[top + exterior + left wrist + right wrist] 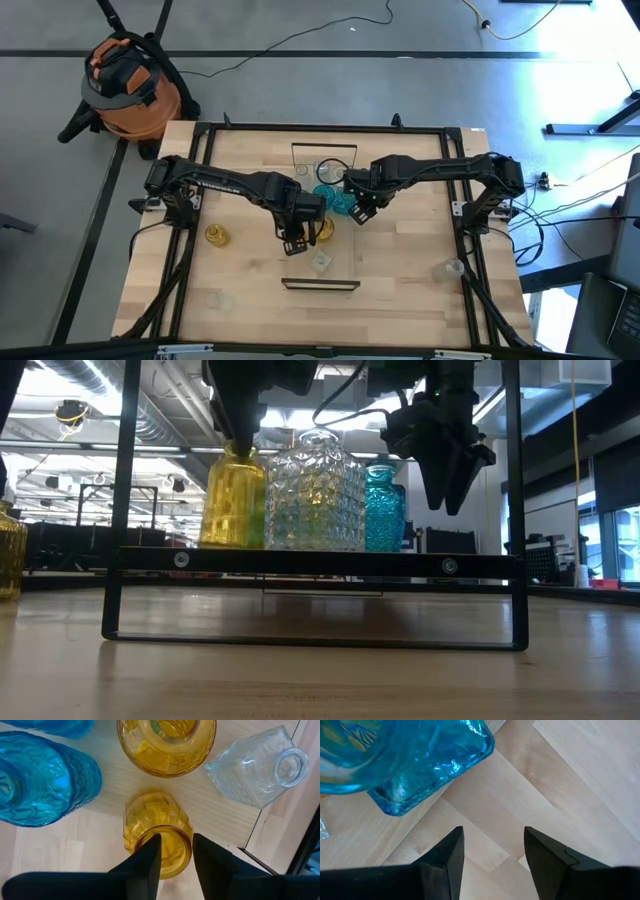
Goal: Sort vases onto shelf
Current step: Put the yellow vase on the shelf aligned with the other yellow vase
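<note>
The shelf runs from the table's far side to its near side at mid-table, and its wire end frame faces the low view. On it stand teal vases, clear vases and amber ones. My left gripper is open, pointing down over a small amber vase that stands on the board. One finger is over the vase's mouth, the other just outside its rim. My right gripper hangs open beside a teal vase, clear of it. My left gripper comes from above, pointing down, with one finger over the small amber vase's mouth and the other outside its rim. A gap shows between the fingers, and I cannot tell whether either touches the glass. The vase stands upright on the shelf.
Off the shelf, an amber vase and a clear vase stand on the table's left part, and another clear vase on its right. A larger amber vase and a clear one crowd the left gripper. An orange shop vacuum stands beyond the table.
</note>
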`<state>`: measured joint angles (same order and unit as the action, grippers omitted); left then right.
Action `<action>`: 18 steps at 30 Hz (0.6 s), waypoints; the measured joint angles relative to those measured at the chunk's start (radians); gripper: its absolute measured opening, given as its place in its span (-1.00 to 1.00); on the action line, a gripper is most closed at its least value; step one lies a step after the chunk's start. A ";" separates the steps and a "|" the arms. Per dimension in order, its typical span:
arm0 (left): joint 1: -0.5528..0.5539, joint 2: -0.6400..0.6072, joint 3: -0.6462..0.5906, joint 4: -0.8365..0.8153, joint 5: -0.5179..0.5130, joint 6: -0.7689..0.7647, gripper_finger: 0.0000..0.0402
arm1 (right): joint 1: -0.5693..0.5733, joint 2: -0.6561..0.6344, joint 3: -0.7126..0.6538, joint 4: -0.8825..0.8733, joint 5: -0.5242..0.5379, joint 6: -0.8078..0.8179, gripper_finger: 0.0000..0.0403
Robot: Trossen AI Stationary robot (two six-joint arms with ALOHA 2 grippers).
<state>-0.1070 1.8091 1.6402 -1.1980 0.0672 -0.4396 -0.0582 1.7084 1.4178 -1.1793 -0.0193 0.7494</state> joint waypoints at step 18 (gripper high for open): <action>0.000 -0.027 0.142 -0.134 -0.050 -0.056 -0.48 | 0.000 0.000 0.000 0.003 0.000 0.000 -0.16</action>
<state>-0.1070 1.7825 1.7822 -1.3324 0.0176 -0.4956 -0.0582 1.7084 1.4178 -1.1767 -0.0189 0.7498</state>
